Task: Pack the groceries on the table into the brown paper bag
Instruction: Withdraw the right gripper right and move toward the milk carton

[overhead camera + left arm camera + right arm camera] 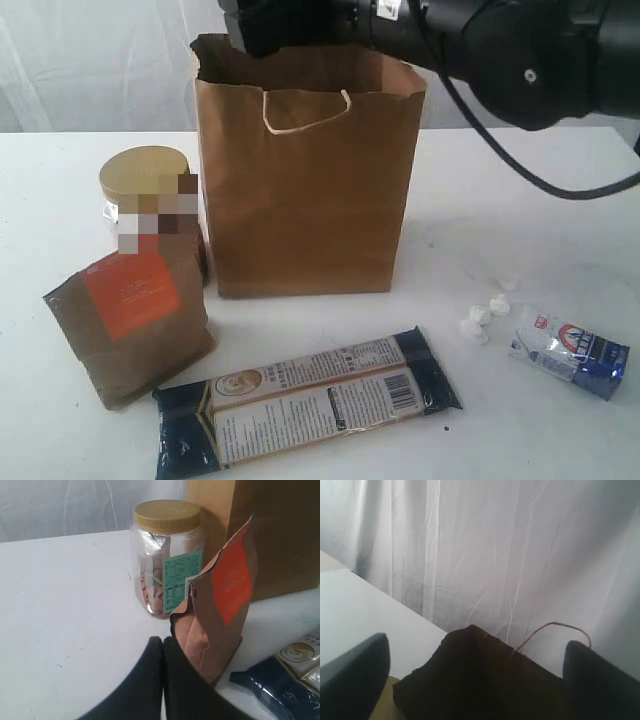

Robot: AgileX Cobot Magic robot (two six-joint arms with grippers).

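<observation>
right gripper: jaws spread wide above brown paper bag rim | left gripper: fingers pressed together, empty, held back from orange-labelled brown pouch

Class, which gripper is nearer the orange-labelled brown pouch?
Left. The left gripper, shut, is held back from the brown pouch; the right gripper hangs open above the paper bag.

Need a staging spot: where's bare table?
Widest bare table is right of the brown paper bag, beyond the small blue-silver packet and white scraps. Another patch: left of the gold-lidded jar. Crowded front-left of the bag: jar, pouch, long packet.
</observation>
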